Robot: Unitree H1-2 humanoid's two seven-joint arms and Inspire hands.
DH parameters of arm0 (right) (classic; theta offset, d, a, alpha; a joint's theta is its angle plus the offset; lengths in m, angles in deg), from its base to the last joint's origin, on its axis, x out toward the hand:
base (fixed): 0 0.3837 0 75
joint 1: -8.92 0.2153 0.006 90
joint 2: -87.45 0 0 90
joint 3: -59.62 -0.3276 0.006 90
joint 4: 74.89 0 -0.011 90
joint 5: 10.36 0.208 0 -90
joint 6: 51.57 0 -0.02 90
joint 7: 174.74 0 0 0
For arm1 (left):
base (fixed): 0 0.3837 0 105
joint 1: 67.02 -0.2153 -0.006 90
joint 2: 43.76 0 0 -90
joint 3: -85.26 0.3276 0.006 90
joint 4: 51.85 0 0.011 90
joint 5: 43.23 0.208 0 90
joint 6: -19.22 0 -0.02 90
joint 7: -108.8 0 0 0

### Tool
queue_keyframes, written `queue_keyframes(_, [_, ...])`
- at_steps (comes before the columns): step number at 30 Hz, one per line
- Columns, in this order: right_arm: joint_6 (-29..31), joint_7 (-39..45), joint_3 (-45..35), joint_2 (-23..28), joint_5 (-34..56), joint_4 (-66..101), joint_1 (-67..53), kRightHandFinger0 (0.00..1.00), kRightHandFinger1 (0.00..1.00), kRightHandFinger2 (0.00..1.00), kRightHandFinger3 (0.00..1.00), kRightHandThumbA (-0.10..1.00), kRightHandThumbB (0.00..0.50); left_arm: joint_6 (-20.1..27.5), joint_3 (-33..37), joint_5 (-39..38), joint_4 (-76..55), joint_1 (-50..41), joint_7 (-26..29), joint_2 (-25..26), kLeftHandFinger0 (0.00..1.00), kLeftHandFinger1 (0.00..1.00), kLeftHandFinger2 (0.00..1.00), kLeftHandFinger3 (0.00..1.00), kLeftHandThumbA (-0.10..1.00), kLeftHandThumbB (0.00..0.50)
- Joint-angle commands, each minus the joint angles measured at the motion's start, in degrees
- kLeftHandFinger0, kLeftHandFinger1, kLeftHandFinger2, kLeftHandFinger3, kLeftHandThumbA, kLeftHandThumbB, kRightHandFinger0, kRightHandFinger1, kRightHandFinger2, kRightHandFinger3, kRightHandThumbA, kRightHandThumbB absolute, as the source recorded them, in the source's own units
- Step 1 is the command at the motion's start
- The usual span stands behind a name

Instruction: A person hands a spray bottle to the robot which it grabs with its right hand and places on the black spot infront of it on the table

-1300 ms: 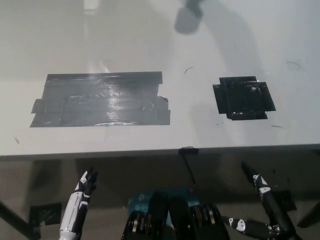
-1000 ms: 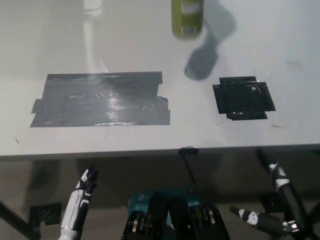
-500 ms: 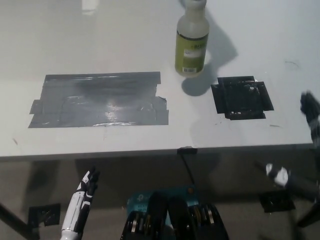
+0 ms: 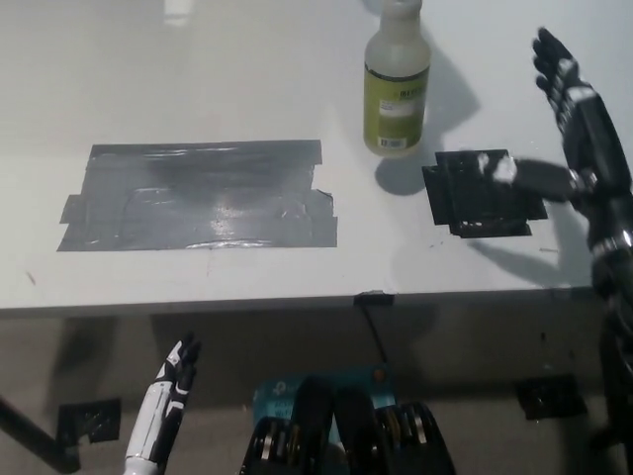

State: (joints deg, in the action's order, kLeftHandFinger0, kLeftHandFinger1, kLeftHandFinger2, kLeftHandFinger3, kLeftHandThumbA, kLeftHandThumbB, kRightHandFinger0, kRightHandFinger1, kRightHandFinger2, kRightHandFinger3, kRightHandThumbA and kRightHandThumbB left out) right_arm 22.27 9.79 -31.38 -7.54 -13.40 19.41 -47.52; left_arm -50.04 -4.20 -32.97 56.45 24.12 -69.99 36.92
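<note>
The white table [image 4: 247,59] fills the upper two thirds of the head view, its front edge running level across the picture.

A large patch of grey tape [image 4: 198,195] lies on the left half of the table, wider than it is deep, with ragged ends.

The black right arm [image 4: 608,228] rises along the right edge of the picture, over the table's right side. The right hand [image 4: 574,119] is above the table surface, fingers [image 4: 554,61] spread and extended away from the robot, holding nothing. One digit reaches toward picture left, over the black spot. The hand is to the right of the bottle and apart from it.

The spray bottle [image 4: 396,84] is to the right of centre, near the far edge of the view. Its long axis runs close to upright, base toward the table and neck pointing up toward the top edge of the picture; the spray head is cut off by the frame. The body is clear above and yellow-green below, with a label facing the robot. Whether the base rests on the table or is held just above it cannot be determined. Its shadow falls just beside the black spot.

The black spot [image 4: 485,193], a square patch of black tape, lies just in front and to the right of the bottle's base.

The white left hand [image 4: 173,381] rests below the table edge at lower left, fingers loosely extended and apart, empty.
</note>
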Motion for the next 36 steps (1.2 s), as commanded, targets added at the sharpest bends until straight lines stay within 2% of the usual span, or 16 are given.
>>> queue_keyframes(1, [-4.1, 0.5, 0.7, -1.0, 0.6, -5.8, 7.9, 1.00, 1.00, 1.00, 1.00, 1.00, 0.268, 2.0, 0.7, 1.3, -1.5, -0.1, 1.2, -0.1, 1.00, 1.00, 1.00, 1.00, 1.00, 0.500])
queue_keyframes(7, [-5.3, 0.7, 0.7, -2.7, 1.5, -15.5, 15.3, 1.00, 1.00, 1.00, 1.00, 1.00, 0.412, 2.3, 1.1, 1.0, -1.3, 0.1, 0.5, 0.2, 1.00, 1.00, 1.00, 1.00, 1.00, 0.500])
queue_keyframes(9, [-5.3, 0.9, 0.3, -3.2, 2.2, -18.4, 17.3, 1.00, 1.00, 1.00, 1.00, 1.00, 0.406, 1.6, 1.4, 1.3, -1.7, -0.1, 0.5, 0.1, 1.00, 1.00, 1.00, 1.00, 1.00, 0.500])
queue_keyframes(10, [-4.7, 1.2, 0.4, -3.2, 2.2, -20.5, 18.8, 1.00, 1.00, 1.00, 1.00, 1.00, 0.356, 1.0, 1.6, 1.8, -2.1, -0.1, 0.6, 0.1, 1.00, 1.00, 1.00, 1.00, 1.00, 0.500])
queue_keyframes(13, [-4.6, 1.6, 0.6, -3.2, 2.0, -23.8, 21.5, 1.00, 1.00, 1.00, 1.00, 1.00, 0.338, 0.6, 1.9, 2.0, -2.4, 0.2, 0.6, 0.2, 1.00, 1.00, 1.00, 1.00, 1.00, 0.500])
queue_keyframes(15, [-4.7, 1.5, 0.3, -3.3, 2.2, -25.8, 23.2, 1.00, 1.00, 1.00, 1.00, 1.00, 0.344, 0.6, 2.0, 1.6, -2.0, 0.6, 0.4, 0.2, 1.00, 1.00, 1.00, 1.00, 1.00, 0.500])
queue_keyframes(16, [-5.2, 1.3, 0.2, -3.4, 2.1, -26.7, 24.0, 1.00, 1.00, 1.00, 1.00, 1.00, 0.387, 0.5, 2.0, 1.4, -1.9, 0.8, 0.3, 0.2, 1.00, 1.00, 1.00, 1.00, 1.00, 0.500])
queue_keyframes(18, [-5.9, 1.2, 0.0, -3.6, 2.3, -27.9, 25.0, 1.00, 1.00, 1.00, 1.00, 1.00, 0.400, 0.2, 2.1, 1.1, -1.9, 0.9, 0.1, 0.3, 1.00, 1.00, 1.00, 1.00, 1.00, 0.500])
queue_keyframes(21, [-6.0, 1.9, -0.6, -4.2, 3.6, -29.6, 26.2, 1.00, 1.00, 1.00, 1.00, 1.00, 0.390, -0.1, 2.1, 0.4, -2.3, 1.1, -0.5, 0.4, 1.00, 1.00, 1.00, 1.00, 1.00, 0.500])
queue_keyframes(24, [-5.4, 2.1, -0.3, -4.3, 3.5, -31.1, 26.8, 1.00, 1.00, 1.00, 1.00, 1.00, 0.355, -0.3, 2.1, 0.2, -2.4, 1.3, -0.6, 0.4, 1.00, 1.00, 1.00, 1.00, 1.00, 0.500])
queue_keyframes(27, [-5.4, 2.1, 1.3, -4.0, 1.9, -34.6, 28.2, 1.00, 1.00, 1.00, 1.00, 1.00, 0.393, -0.1, 2.1, 0.1, -2.2, 1.6, -0.5, 0.4, 1.00, 1.00, 1.00, 1.00, 1.00, 0.500])
queue_keyframes(32, [-3.6, 1.9, 2.4, -3.8, 1.3, -38.6, 29.2, 1.00, 1.00, 1.00, 1.00, 1.00, 0.386, 0.4, 2.3, 0.4, -1.7, 2.1, -0.4, 0.5, 1.00, 1.00, 1.00, 1.00, 1.00, 0.500])
queue_keyframes(33, [-2.9, 2.1, 2.6, -3.7, 1.3, -39.5, 29.3, 1.00, 1.00, 1.00, 1.00, 1.00, 0.361, 0.5, 2.3, 0.5, -1.7, 2.1, -0.4, 0.5, 1.00, 1.00, 1.00, 1.00, 1.00, 0.500])
queue_keyframes(35, [-2.3, 2.2, 2.8, -3.6, 1.4, -40.4, 29.4, 1.00, 1.00, 1.00, 1.00, 1.00, 0.348, 0.4, 2.4, 0.5, -1.8, 2.1, -0.4, 0.4, 1.00, 1.00, 1.00, 1.00, 1.00, 0.500])
queue_keyframes(36, [-3.0, 2.2, 2.5, -3.8, 1.9, -40.7, 29.6, 1.00, 1.00, 1.00, 1.00, 1.00, 0.358, 0.4, 2.4, 0.4, -1.7, 2.1, -0.4, 0.5, 1.00, 1.00, 1.00, 1.00, 1.00, 0.500])
